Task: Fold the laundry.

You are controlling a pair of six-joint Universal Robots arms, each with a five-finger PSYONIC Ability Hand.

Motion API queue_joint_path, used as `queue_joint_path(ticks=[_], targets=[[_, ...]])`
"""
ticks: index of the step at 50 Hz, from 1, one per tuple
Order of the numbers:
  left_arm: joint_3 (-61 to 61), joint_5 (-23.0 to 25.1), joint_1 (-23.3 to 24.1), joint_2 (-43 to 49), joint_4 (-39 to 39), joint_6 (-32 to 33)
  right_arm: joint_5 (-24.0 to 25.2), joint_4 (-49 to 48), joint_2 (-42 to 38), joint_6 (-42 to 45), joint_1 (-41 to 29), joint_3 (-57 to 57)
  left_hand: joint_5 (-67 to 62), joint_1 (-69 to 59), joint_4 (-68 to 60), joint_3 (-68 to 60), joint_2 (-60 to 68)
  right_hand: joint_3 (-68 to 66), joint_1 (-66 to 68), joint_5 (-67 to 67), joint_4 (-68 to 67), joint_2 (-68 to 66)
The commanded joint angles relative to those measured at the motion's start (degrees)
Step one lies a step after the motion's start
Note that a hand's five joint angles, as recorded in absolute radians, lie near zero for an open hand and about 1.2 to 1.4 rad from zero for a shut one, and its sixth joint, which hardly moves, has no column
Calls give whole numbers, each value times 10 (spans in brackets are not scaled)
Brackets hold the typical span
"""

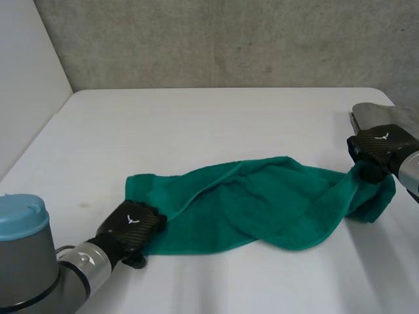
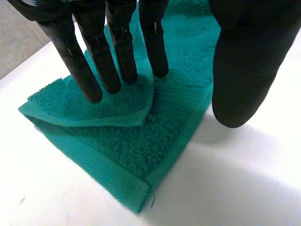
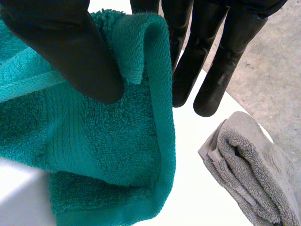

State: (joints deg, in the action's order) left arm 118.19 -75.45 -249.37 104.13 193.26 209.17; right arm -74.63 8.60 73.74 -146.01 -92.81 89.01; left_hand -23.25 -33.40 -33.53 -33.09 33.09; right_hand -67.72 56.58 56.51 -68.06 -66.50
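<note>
Green towel: left hand open over corner, right hand pinching opposite end; folded grey towel beside.

1. Left hand: black woven-pattern back, small white emblem.
2. Right hand: same finish, same emblem.
3. Left arm: grey joint, light-blue cap, silver wrist.
4. Fingers: slim black rods; thumb broad, rounded.

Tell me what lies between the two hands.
Head view: the green towel spans it, left hand open over one end, right hand pinching the other.
</note>
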Motion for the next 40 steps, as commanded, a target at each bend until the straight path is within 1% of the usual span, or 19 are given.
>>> queue_joint_path(ticks=[1, 8, 12, 23, 27, 32, 34, 40], targets=[[-11, -2, -1, 18, 17, -1, 0, -3, 0, 0, -1, 5, -57, -56, -54, -59, 59, -123, 234, 135, -119, -135], [-26, -4, -2, 35, 24, -1, 0, -9, 1, 0, -1, 11, -74, -73, -71, -76, 76, -123, 234, 135, -119, -135], [-37, -8, -3, 47, 25, -1, 0, -15, 1, 1, -1, 15, -126, -125, -123, -128, 128, -123, 234, 135, -119, -135], [-52, -19, -3, 65, 24, 0, 0, -17, 1, 1, 0, 21, -162, -160, -159, -163, 163, -123, 234, 135, -119, -135], [-51, -20, -3, 65, 22, 0, 0, -17, 1, 1, 0, 22, -141, -140, -139, -143, 143, -123, 234, 135, -119, -135], [-45, -21, 0, 54, 19, -1, 0, -17, 1, 2, 0, 26, -29, -27, -26, -31, 31, -123, 234, 135, -119, -135], [-43, -22, -1, 41, 19, -1, 0, -17, 1, 2, 0, 27, -4, -2, -1, -5, 5, -123, 234, 135, -119, -135], [-18, -17, -1, 1, 18, -1, 0, -17, 2, 2, 0, 27, -25, -24, -22, -27, 27, -123, 234, 135, -119, -135]])
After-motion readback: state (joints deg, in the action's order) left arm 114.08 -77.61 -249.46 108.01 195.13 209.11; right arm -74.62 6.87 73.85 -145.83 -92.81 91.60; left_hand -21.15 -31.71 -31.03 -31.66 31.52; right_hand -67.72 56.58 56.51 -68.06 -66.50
